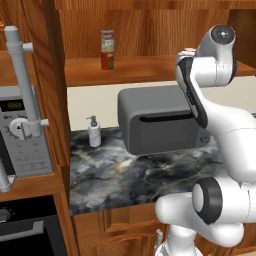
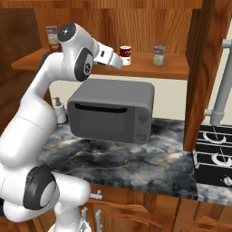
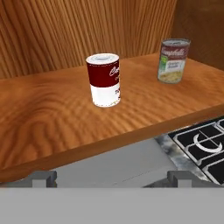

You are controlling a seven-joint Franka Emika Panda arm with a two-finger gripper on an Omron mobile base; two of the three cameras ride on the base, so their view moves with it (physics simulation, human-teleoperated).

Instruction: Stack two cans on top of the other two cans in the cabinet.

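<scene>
On the brown cabinet shelf [image 1: 145, 69] [image 2: 174, 68] [image 3: 52, 113], a pale yellow-green can [image 1: 107, 40] [image 2: 52, 36] stands on top of the plain red can [image 1: 107, 61] at the left. The red-and-white can [image 2: 125, 55] [image 3: 104, 79] stands alone mid-shelf. Its top [image 1: 189, 50] peeks out behind my arm. The grey-green can [image 2: 158, 55] [image 3: 173, 60] is to its right, also alone. My gripper [image 2: 118, 62] [image 3: 112, 177] hovers in front of the red-and-white can, at the shelf's front edge. It is open, with nothing between its fingertips [image 3: 43, 177].
A grey microwave [image 1: 157, 122] [image 2: 113, 108] sits on the marble counter [image 1: 110, 175] right under the shelf and my hand. A soap dispenser [image 1: 94, 132] [image 2: 59, 111] stands at its left. Stove burners [image 2: 215, 154] [image 3: 201, 140] lie to the right, past a cabinet post [image 2: 199, 68].
</scene>
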